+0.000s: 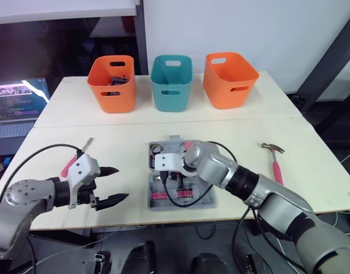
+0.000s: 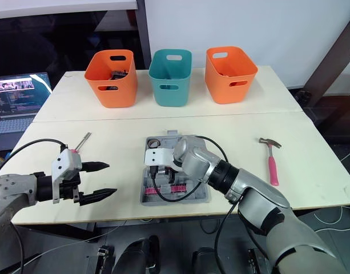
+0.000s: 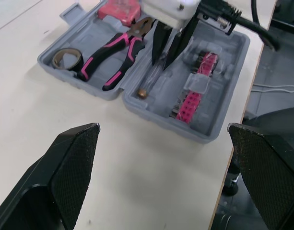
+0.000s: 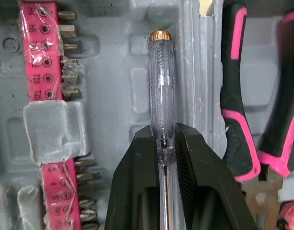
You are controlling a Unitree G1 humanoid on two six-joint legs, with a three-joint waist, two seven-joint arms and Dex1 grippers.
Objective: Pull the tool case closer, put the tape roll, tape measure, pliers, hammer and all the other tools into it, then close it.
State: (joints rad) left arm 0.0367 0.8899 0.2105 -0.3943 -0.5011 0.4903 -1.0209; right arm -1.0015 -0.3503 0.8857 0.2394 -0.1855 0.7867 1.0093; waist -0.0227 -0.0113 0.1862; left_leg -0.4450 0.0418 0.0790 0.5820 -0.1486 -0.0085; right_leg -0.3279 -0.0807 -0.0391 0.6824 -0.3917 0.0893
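Head stereo pair looking down over the table [image 1: 106, 137], both wrist views facing the tool case [image 3: 228, 81] — right one closest

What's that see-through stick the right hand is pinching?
A slim screwdriver with a clear plastic handle, brass-coloured end cap and thin metal shaft. The right hand is shut on it where handle meets shaft, holding it lengthwise over a slot in the open tool case, between the pink bit strip and pliers.

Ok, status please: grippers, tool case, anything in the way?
Copy: right gripper, jaws shut on clear screwdriver, in open tool case. And left gripper open, over table. Inside: pliers, tape roll; hammer out. No obstruction seen.
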